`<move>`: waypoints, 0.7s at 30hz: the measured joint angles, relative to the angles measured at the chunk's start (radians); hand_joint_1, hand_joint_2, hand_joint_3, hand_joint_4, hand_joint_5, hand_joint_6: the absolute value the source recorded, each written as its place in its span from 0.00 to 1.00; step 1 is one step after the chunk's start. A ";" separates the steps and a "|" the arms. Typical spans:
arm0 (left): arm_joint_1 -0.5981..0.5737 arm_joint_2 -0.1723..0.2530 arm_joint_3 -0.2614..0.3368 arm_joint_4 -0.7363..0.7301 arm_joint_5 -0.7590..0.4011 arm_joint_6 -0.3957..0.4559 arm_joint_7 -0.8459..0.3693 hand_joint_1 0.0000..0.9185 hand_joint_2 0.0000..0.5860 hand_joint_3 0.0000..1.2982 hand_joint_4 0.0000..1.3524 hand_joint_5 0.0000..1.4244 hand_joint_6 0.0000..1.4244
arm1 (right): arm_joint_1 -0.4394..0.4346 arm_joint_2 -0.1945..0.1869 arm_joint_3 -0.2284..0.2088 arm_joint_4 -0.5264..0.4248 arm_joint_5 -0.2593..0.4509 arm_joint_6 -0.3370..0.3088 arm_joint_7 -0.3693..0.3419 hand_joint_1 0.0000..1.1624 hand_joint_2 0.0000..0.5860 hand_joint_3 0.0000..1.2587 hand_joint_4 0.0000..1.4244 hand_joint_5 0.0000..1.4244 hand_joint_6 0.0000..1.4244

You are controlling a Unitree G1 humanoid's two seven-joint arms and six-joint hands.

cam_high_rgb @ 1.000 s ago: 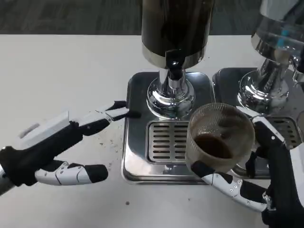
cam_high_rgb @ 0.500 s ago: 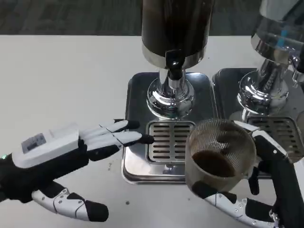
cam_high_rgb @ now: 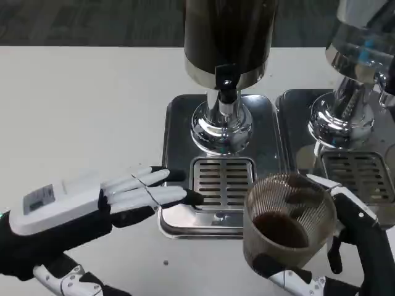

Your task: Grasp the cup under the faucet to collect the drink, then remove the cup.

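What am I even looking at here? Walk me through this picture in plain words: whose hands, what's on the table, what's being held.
You are looking down from a camera on a humanoid robot's head or chest at a white table. The right hand grips a ribbed clear cup with dark drink in the bottom, held at the front edge of the drip tray, away from the faucet. That faucet belongs to a dark drink dispenser standing on the tray. The left hand holds nothing; its fingers are stretched out, reaching over the tray's left edge. A second dispenser stands at the right.
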 measured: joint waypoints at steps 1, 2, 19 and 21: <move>0.004 0.003 0.000 -0.002 0.000 -0.002 0.004 0.00 0.22 0.07 0.00 0.00 0.00 | 0.003 0.000 0.000 0.000 0.000 0.000 0.000 0.61 0.36 0.58 0.61 0.73 0.96; 0.004 0.004 0.000 -0.003 0.000 -0.002 0.007 0.00 0.22 0.07 0.00 0.00 0.00 | 0.003 0.000 0.000 -0.001 0.000 0.000 0.000 0.61 0.36 0.58 0.61 0.73 0.96; 0.017 0.021 -0.001 -0.011 0.008 -0.014 0.045 0.00 0.22 0.07 0.00 0.00 0.00 | 0.008 0.009 -0.004 -0.025 0.000 -0.016 0.000 0.60 0.38 0.58 0.62 0.74 0.96; 0.017 0.022 0.000 -0.013 0.027 -0.020 0.051 0.00 0.22 0.07 0.00 0.00 0.00 | 0.007 0.013 -0.004 -0.025 0.000 -0.017 0.000 0.60 0.38 0.58 0.62 0.74 0.96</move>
